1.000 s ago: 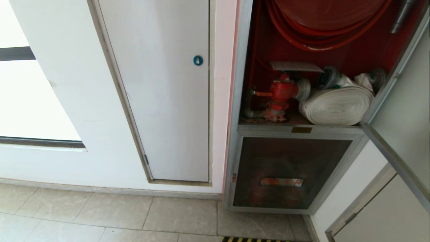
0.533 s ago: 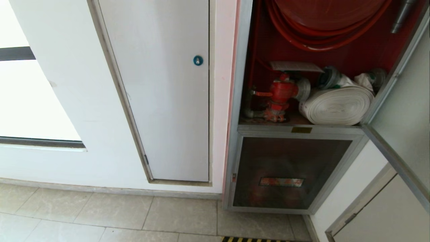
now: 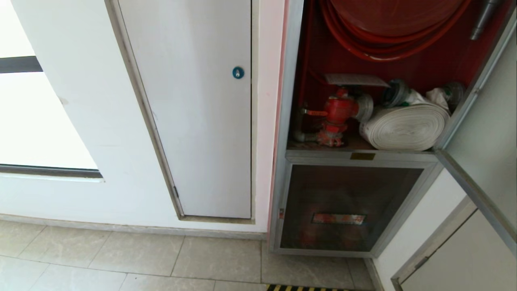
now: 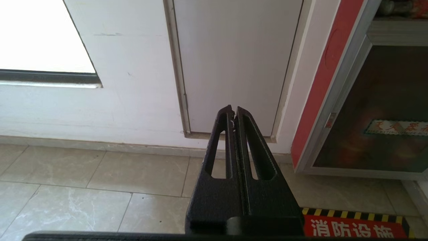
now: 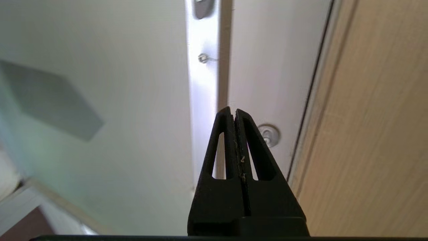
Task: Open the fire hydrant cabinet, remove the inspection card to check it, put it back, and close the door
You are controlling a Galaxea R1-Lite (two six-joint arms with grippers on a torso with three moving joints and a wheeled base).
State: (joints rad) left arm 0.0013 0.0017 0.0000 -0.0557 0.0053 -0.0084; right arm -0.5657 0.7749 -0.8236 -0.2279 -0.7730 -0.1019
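Thin white sleeved inspection card [image 3: 355, 79] atop red valve at one o'clock, light, floppy, edge-pinchable; right gripper [image 5: 235, 112] closed, empty.

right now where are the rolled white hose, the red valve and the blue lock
rolled white hose [image 3: 405, 126], head view, on the flat coiled side of the roll
red valve [image 3: 338, 108], head view, on the red valve body
blue lock [image 3: 238, 72], head view, on the round face in the white panel
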